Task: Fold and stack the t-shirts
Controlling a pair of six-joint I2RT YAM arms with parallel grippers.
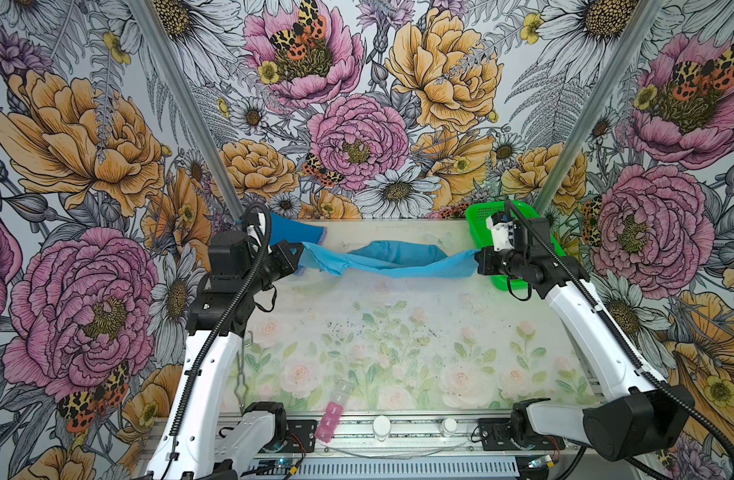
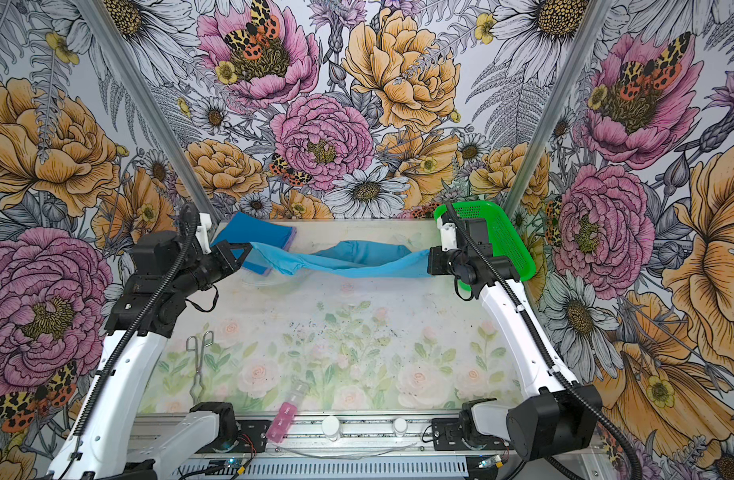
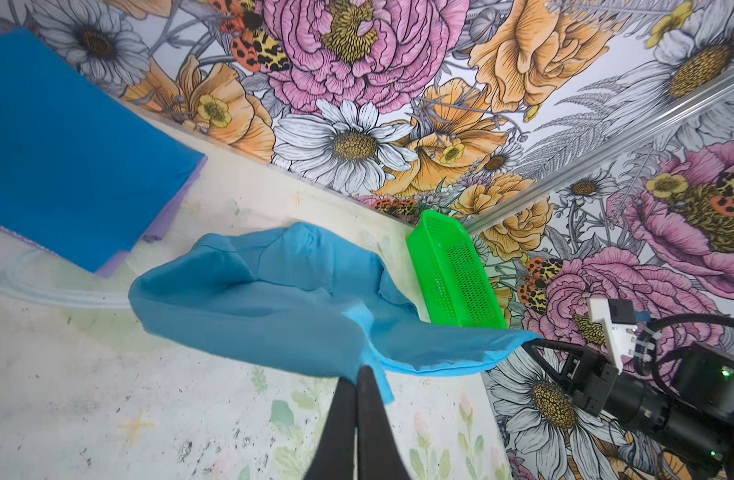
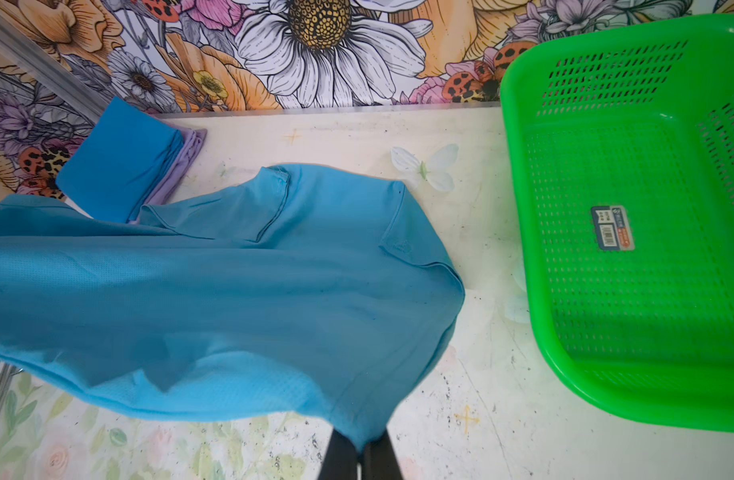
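Two shirts lay folded and stacked at the desk's [image 1: 398,332] far left corner: the blue shirt [image 2: 253,232] on the lavender shirt [image 3: 166,216]. The teal shirt [image 1: 382,259] hung stretched above the far desk, its middle sagging, with the left gripper [image 3: 363,370] and right gripper [image 4: 359,446] each clenched on an edge. It looked unfolded. Spreading, folding and stacking remained, and the basket [image 2: 510,245] held nothing.

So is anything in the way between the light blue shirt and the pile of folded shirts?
Nothing visible. The light blue t-shirt is stretched out with one end next to the folded pile. The green basket is off at its other end.
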